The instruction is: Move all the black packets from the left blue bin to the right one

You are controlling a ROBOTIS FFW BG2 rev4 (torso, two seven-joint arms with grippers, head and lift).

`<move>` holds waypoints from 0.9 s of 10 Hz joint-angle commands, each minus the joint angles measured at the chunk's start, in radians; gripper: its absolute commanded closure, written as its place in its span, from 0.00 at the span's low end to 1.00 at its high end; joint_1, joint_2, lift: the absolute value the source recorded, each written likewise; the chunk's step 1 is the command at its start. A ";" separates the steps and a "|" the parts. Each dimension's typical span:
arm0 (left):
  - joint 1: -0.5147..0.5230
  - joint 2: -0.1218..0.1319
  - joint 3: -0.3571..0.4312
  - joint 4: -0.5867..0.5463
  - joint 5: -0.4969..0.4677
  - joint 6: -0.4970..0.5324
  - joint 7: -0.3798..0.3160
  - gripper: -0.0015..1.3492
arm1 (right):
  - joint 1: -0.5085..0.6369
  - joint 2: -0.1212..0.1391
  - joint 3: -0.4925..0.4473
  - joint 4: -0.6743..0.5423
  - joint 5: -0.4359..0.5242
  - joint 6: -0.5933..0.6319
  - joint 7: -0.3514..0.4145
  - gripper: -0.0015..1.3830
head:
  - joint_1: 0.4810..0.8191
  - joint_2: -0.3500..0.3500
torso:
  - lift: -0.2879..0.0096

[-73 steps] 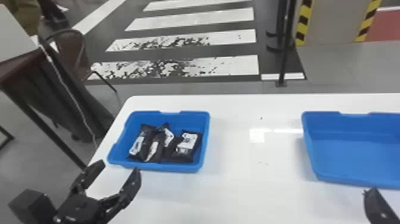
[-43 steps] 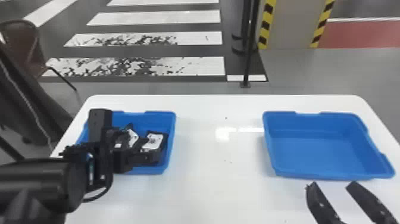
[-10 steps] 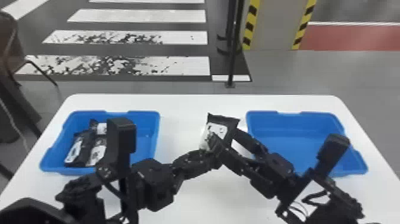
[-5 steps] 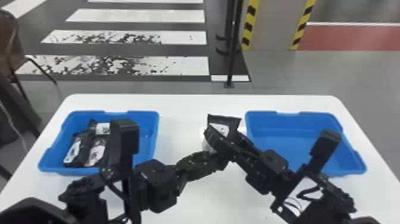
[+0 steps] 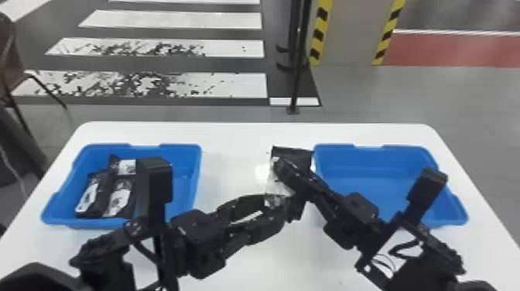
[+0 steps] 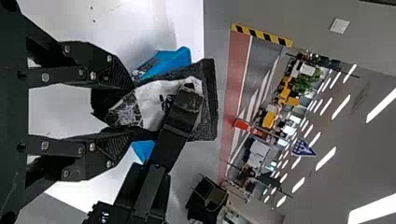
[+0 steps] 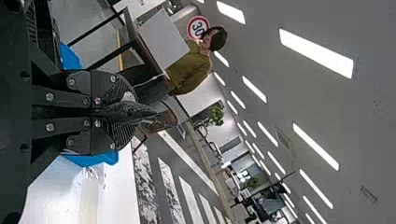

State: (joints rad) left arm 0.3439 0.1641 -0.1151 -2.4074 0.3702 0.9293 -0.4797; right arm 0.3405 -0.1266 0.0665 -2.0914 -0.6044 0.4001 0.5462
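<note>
Black packet [image 5: 296,154], one, between the bins: pinched in right gripper [image 5: 287,173]; left gripper [image 5: 281,209] partly open about its near end, hold indeterminable. Further black packets [image 5: 89,197]: left blue bin [image 5: 185,166].

In the head view, the near side of the left bin [image 5: 193,164] is partly covered by the left arm [image 5: 154,184], as is one of the packets [image 5: 120,197] inside. Right of that bin, part of the held packet [image 5: 300,156] is hidden by the right gripper [image 5: 284,172]. Beyond its left side, a chair [image 5: 11,65] is cut off.
</note>
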 commanded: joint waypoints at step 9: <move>0.103 -0.060 0.241 -0.021 -0.015 -0.154 0.013 0.11 | -0.358 -0.116 -0.340 0.620 0.305 -0.042 -0.043 0.72 | 0.63 0.20 | 0.50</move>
State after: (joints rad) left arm 0.4436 0.1048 0.1176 -2.4283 0.3564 0.7817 -0.4659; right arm -0.0024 -0.2415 -0.2586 -1.4917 -0.3349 0.3585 0.5069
